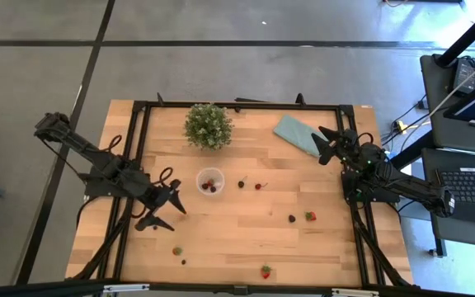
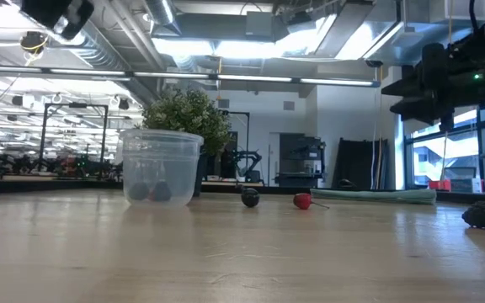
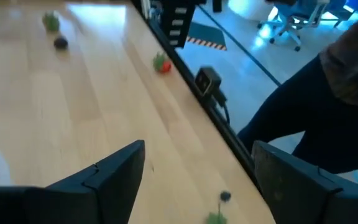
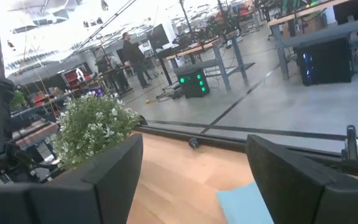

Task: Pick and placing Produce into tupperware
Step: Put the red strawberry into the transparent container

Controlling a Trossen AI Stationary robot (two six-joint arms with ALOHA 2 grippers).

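Observation:
The clear round tupperware cup point(image 1: 211, 181) point(image 2: 160, 166) stands upright mid-table with a few berries inside. Loose produce lies on the wood: a dark berry point(image 1: 242, 183) point(image 2: 250, 198) and a red one point(image 1: 259, 186) point(image 2: 302, 200) just right of the cup, a blackberry point(image 1: 292, 219) beside a strawberry point(image 1: 310, 216), and more near the near edge point(image 1: 265, 271) point(image 1: 177, 250). My left gripper point(image 1: 167, 206) point(image 3: 197, 149) hovers open, left of and nearer than the cup. My right gripper point(image 1: 328, 140) point(image 4: 194, 140) is open, raised near the table's far right.
A bushy potted plant point(image 1: 208, 125) point(image 4: 95, 127) stands behind the cup near the far edge. A flat teal cloth point(image 1: 297, 134) point(image 4: 247, 202) lies beside my right gripper. A black frame point(image 1: 143, 132) borders the tabletop. A person's dark clothing point(image 3: 316, 106) shows past the near edge.

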